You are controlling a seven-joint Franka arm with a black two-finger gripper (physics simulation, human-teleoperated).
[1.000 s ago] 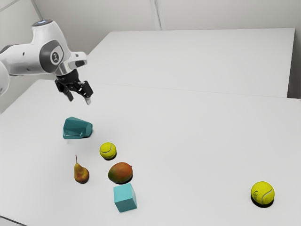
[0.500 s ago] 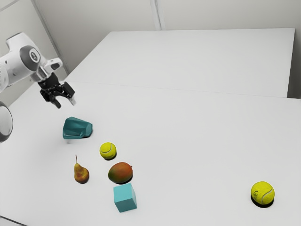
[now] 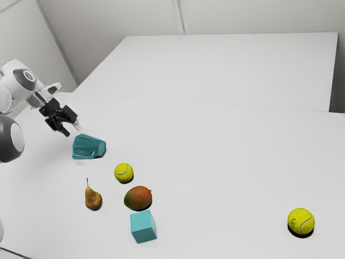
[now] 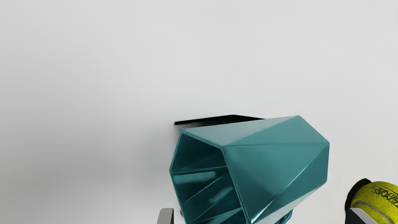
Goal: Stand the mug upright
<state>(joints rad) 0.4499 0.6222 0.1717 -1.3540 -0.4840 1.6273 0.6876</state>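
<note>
In the exterior view my gripper hangs just above and to the exterior view's left of the teal mug, apart from it. The faceted mug lies on its side on the white table, its wider end toward the exterior view's left. From the wrist view, the open mouth and one flank of the mug show, with part of its handle low down. The fingertips of the gripper stand wide apart, nothing held between them.
A tennis ball lies close to the mug, with a pear, a mango and a teal cube nearer the exterior view's bottom. Another tennis ball sits far to the exterior view's right on the table.
My hand has moved down and toward the exterior view's left, tilting as it went, and is now nearer the mug's wide end. The mug and the other objects have stayed put.
</note>
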